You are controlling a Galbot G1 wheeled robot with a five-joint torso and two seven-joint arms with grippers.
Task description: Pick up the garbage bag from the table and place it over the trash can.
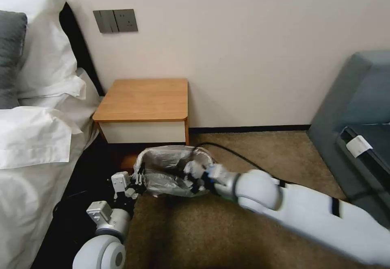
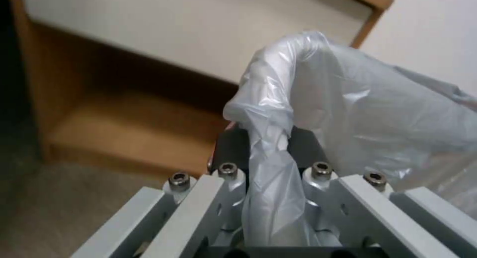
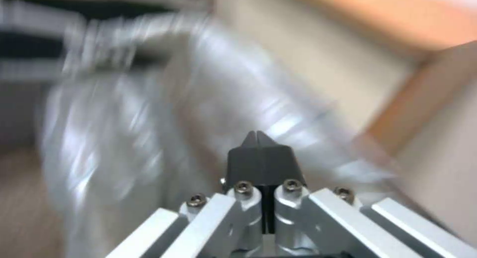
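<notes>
The garbage bag lies spread open on the carpet in front of the table, draped over the trash can, whose walls are hidden under the film. My left gripper is at the bag's left edge. In the left wrist view it is shut on a bunched strip of the bag. My right gripper is at the bag's right edge. In the right wrist view its dark pads are pressed together with no film visible between them, and the bag is a blur behind.
A bed with white linen stands close on the left. A black cable runs over the carpet behind my right arm. A grey sofa fills the right side. The table's lower shelf is just beyond the bag.
</notes>
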